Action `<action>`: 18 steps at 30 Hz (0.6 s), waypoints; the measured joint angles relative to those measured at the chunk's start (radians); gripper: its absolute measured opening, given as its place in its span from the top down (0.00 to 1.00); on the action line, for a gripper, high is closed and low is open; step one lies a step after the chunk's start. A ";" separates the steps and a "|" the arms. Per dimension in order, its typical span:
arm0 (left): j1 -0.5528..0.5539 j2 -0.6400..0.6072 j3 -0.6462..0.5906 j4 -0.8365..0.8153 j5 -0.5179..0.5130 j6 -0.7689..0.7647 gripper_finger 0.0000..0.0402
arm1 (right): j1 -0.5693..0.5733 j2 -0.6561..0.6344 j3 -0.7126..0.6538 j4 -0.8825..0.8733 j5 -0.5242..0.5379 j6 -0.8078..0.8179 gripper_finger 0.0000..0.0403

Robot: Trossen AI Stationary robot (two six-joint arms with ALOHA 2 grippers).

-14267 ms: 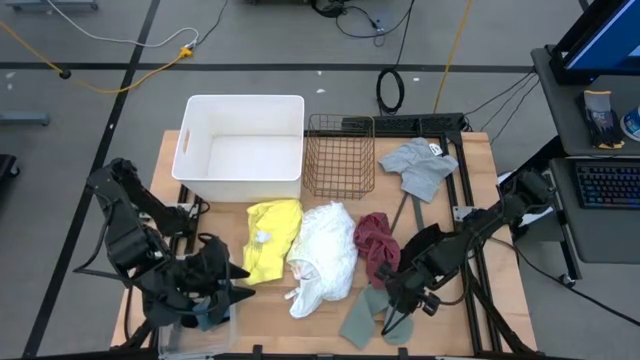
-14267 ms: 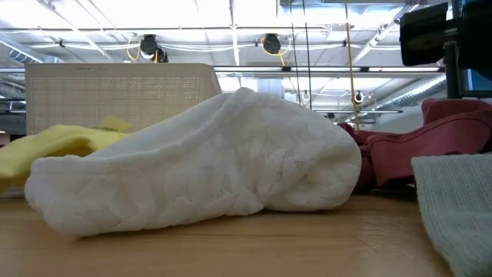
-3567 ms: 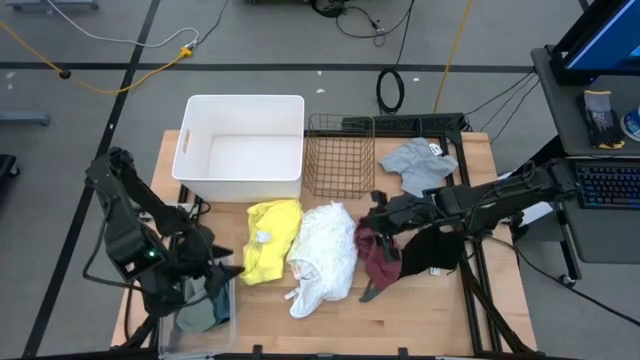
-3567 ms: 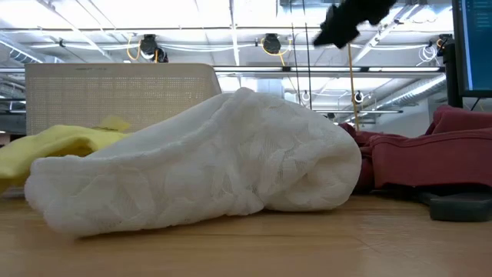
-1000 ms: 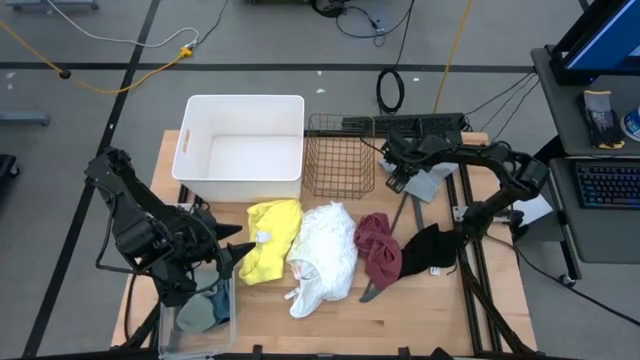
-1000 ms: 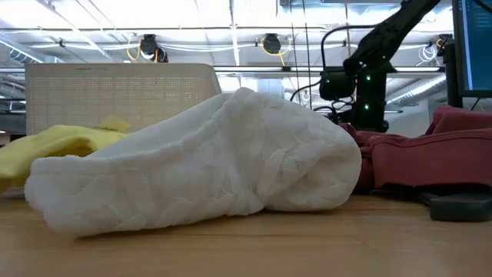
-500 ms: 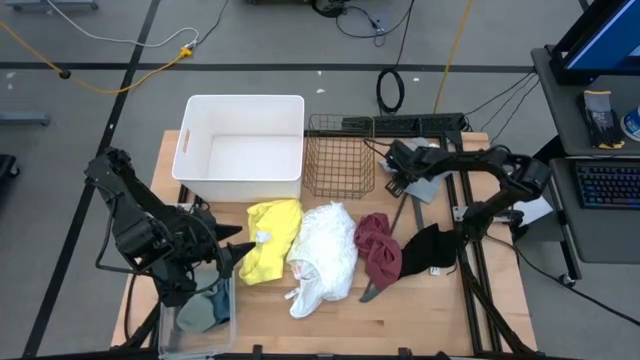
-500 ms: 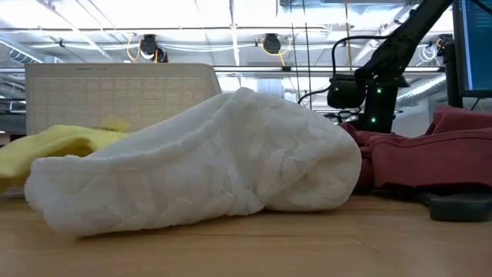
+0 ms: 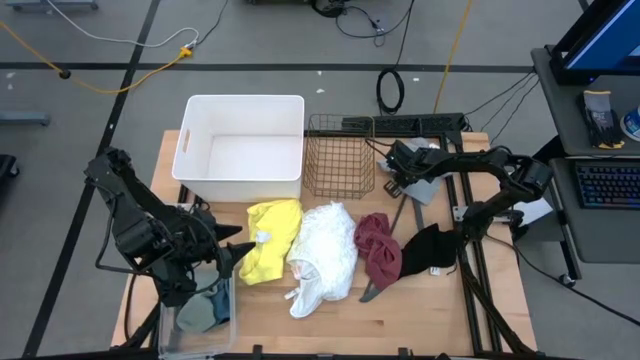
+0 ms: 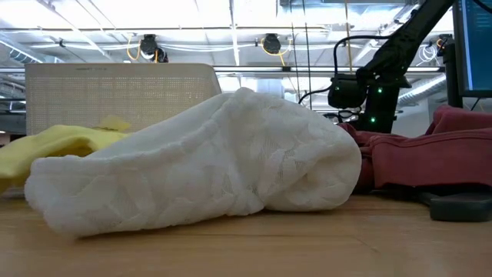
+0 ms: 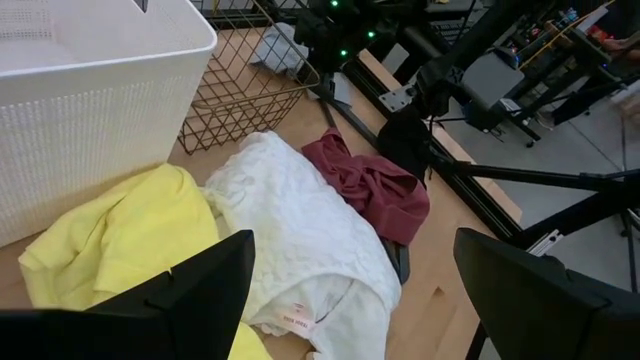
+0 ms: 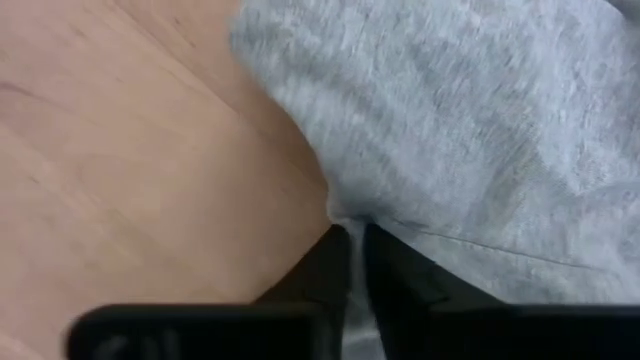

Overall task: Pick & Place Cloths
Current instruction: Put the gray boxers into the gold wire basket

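Right hand [image 9: 398, 178] down on the soft grey fabric cloth [image 12: 470, 130] at the far right of the wooden desk [image 9: 440, 320], just beside the copper wire basket [image 9: 340, 155]; fingers nearly together, pinching the cloth's edge. Left hand [image 11: 350, 300] spread wide, holding nothing, near the crumpled yellow cloth [image 9: 272, 240]. White knitted cloth [image 9: 325, 255], maroon cloth [image 9: 377, 250], black cloth [image 9: 432, 250] mid-desk.
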 joint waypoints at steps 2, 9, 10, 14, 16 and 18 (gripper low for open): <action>0.000 0.000 0.000 0.000 0.000 0.000 0.14 | 0.000 0.000 0.000 0.000 -0.002 -0.003 0.98; 0.000 0.000 0.000 0.000 0.000 0.000 0.14 | 0.000 -0.041 -0.004 -0.004 -0.001 -0.008 0.99; 0.000 0.000 0.000 0.000 0.000 0.001 0.14 | 0.000 -0.060 -0.007 -0.009 -0.003 -0.007 0.99; 0.000 0.000 0.000 0.000 -0.001 0.001 0.14 | -0.002 -0.168 -0.007 -0.019 0.006 -0.001 0.99; 0.004 0.000 0.000 0.000 -0.001 0.001 0.14 | 0.000 -0.232 -0.006 -0.036 0.022 0.004 0.99; 0.012 0.000 0.000 0.000 -0.001 0.001 0.14 | 0.001 -0.297 -0.006 -0.052 0.029 0.014 0.99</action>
